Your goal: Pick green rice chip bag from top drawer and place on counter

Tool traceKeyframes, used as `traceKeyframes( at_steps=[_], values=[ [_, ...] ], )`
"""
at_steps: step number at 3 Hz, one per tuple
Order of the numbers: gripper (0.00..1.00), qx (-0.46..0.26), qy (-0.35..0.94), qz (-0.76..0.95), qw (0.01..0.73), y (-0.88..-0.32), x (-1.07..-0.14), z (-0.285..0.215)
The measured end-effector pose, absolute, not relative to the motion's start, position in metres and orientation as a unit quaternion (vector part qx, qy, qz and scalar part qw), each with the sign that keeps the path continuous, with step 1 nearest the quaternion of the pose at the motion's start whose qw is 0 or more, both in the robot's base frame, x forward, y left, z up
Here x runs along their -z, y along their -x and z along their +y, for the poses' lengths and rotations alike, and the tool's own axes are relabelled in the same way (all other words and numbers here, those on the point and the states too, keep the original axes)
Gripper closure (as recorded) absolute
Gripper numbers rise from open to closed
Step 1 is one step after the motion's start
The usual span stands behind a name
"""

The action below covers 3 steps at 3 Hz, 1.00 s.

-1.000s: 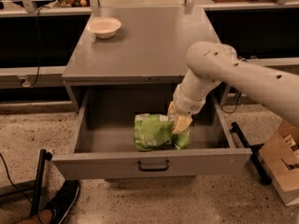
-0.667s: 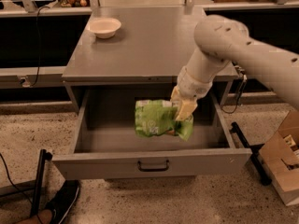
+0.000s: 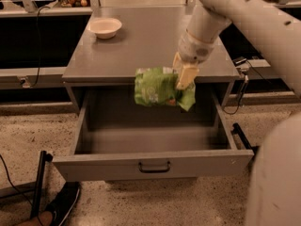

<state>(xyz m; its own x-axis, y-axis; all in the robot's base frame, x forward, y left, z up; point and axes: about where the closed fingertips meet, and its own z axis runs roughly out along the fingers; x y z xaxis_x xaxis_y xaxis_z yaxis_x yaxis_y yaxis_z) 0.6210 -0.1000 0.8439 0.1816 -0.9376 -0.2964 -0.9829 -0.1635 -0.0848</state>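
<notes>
Green rice chip bag (image 3: 157,87) no longer on floor of top drawer (image 3: 153,164); now hangs in air over drawer opening, level with front edge of desk (image 3: 141,46). Bag's lower right corner droops below grip. Claw (image 3: 184,76) has risen from inside drawer to just in front of desk edge, still clamped on bag's right end. Arm (image 3: 244,13) higher, reaching down from top right. Pale rounded robot part (image 3: 277,173) now fills lower right corner.

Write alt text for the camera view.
The gripper holds the green rice chip bag by one end, in the air over the open top drawer, level with the front edge of the counter. A white bowl sits near the counter's back left corner.
</notes>
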Motion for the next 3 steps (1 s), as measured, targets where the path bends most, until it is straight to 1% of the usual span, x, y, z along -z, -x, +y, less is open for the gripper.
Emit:
traceKeyframes(
  at_steps=[2, 3],
  values=[
    [1.00, -0.050, 0.674, 0.713, 0.188, -0.692, -0.913, -0.100],
    [1.00, -0.043, 0.614, 0.767, 0.181, -0.720, -0.913, -0.104]
  ],
)
